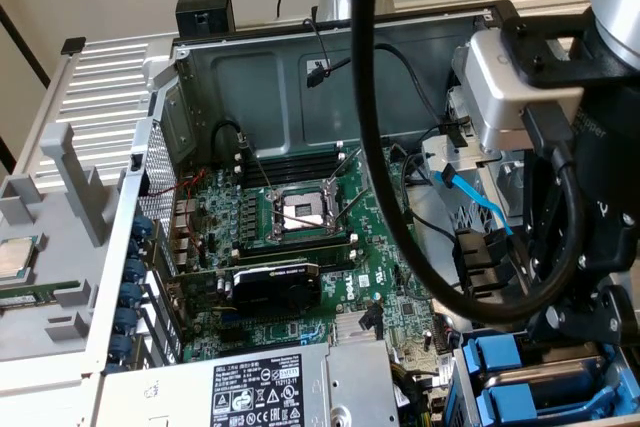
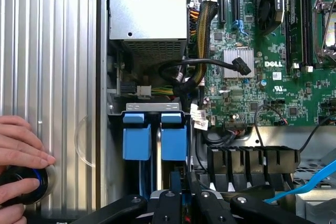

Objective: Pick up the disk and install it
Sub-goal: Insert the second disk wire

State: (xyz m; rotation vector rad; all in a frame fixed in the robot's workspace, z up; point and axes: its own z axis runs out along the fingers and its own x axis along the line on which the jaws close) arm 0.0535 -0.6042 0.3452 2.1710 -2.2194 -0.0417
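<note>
Hanging over the drive bay at the open computer case's (image 1: 300, 87) corner, the claw (image 2: 184, 200) stands narrow, holding nothing above the blue carriers (image 2: 174, 137). Black cables (image 1: 375, 147) cross the motherboard (image 2: 252, 72); a hand (image 2: 21, 153) rests nearby.

Arm (image 1: 590, 197) over open computer case (image 1: 300, 97) — blue carriers (image 1: 520, 377) below.

The robot arm (image 1: 600, 197) stands at the exterior view's right, its grey wrist block and black cabling reaching downward. In the wrist view the pincer (image 2: 185, 203) points down, its black linkage arms drawn in together and the fingers set close, with a narrow gap between them. A person's hand (image 2: 21, 156) lies flat, fingers curled around a round black knob.
</note>
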